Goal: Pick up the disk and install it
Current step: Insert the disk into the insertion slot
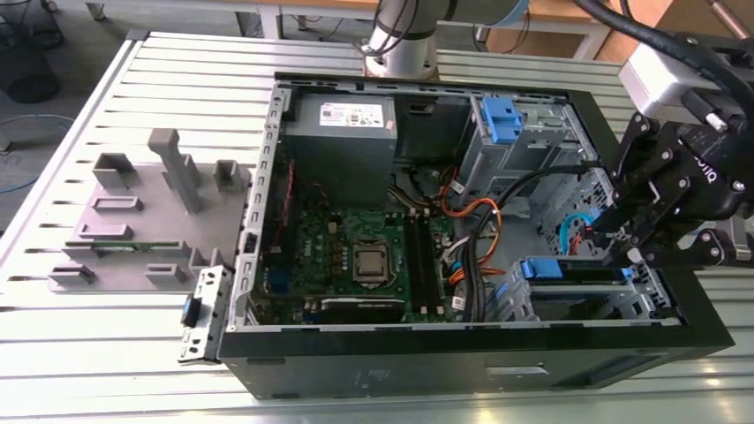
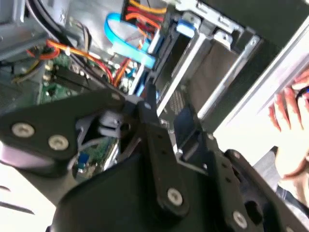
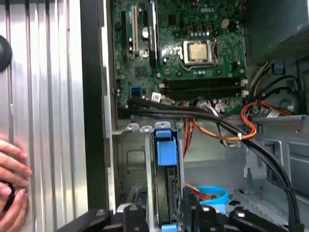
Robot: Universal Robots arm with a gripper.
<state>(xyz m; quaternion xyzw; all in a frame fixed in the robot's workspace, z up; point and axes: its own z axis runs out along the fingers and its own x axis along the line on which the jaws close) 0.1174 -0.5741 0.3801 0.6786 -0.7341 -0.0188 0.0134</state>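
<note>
The disk (image 1: 574,272) stands on edge in the lower drive bay at the exterior view's right of the open computer case (image 1: 253,221), its blue carrier tab (image 3: 164,147) pointing toward the motherboard. My gripper (image 1: 624,243) reaches down into that bay from above. In both wrist views its black fingers (image 3: 135,217) sit open near the disk's (image 3: 166,193) end, not yet shut on it. Most of the drive's face is hidden by the bay's metal walls (image 2: 212,67) and by my gripper (image 2: 169,113).
A second blue carrier (image 1: 501,119) sits in the upper bay. Orange and black cables (image 3: 227,125) cross beside the bay, and a blue cable (image 2: 125,46) loops nearby. A grey fixture (image 1: 130,221) lies outside the case. A person's hand (image 3: 12,188) rests on the table.
</note>
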